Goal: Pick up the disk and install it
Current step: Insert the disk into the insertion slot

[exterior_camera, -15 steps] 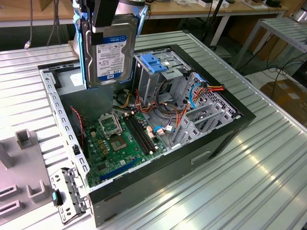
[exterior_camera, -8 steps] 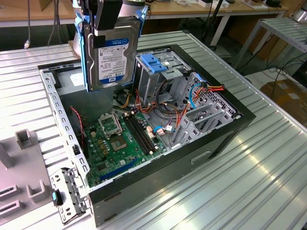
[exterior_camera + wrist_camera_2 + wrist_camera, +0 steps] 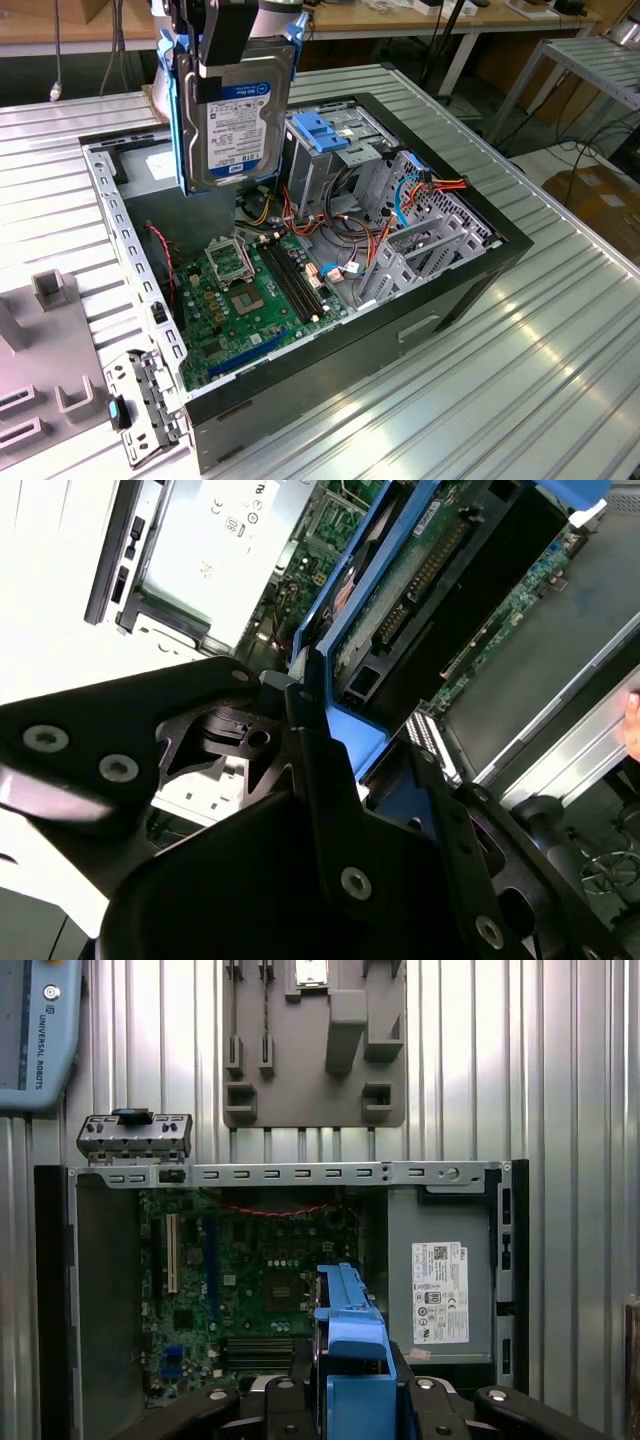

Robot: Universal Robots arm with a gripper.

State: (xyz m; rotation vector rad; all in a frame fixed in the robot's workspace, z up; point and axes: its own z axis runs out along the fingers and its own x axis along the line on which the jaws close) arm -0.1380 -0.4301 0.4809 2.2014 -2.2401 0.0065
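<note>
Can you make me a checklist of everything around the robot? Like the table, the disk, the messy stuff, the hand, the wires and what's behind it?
Surface: ribbed metal table with an open computer case on it.
Job's things: disk held upright in the air over the case, not installed yet; drive cage with a blue bracket stands inside the case.
Clutter: grey holder on the table at the exterior view's left; small metal bracket by the case's corner.
Grippers: hand shut on the disk's blue frame.
Cables: red, orange and blue wires inside the case.
Surroundings: wooden benches and a cardboard box beyond the table.
</note>
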